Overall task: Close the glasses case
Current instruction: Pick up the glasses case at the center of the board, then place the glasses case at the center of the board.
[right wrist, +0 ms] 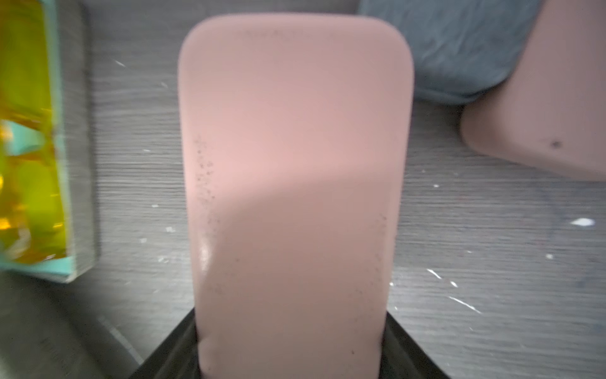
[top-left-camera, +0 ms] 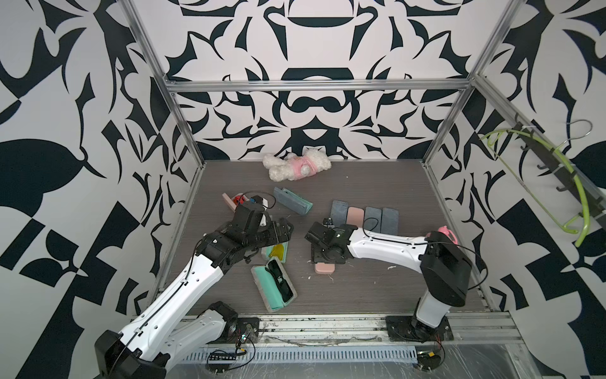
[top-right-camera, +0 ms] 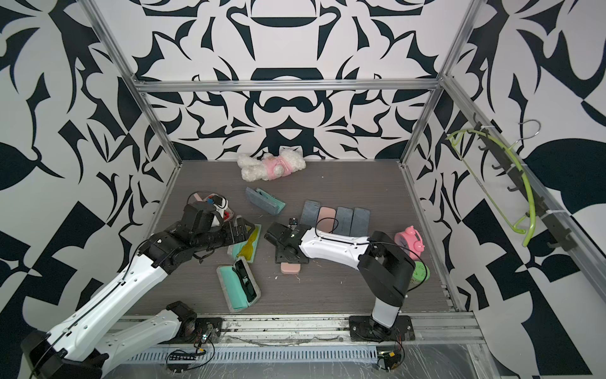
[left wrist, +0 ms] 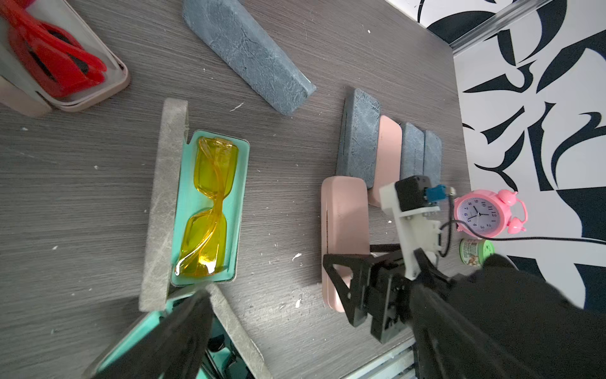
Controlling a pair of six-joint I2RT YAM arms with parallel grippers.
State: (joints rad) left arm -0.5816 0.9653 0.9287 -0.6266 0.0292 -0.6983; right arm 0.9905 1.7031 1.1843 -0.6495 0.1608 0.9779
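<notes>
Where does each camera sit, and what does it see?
Top views: high in front, looking down on the table; left arm and right arm show in both.
Left wrist: rides the left arm, faces the open case holding yellow glasses; both jaws, right arm show.
Right wrist: rides the right arm, close over the pink case; jaws clamp its sides.
Shared: both wrist views see pink case and yellow glasses.

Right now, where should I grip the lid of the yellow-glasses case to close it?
Likely the grey lid by its free long edge, from the side away from the yellow glasses: it hinges along the teal tray and is open, so that edge swings it shut.
</notes>
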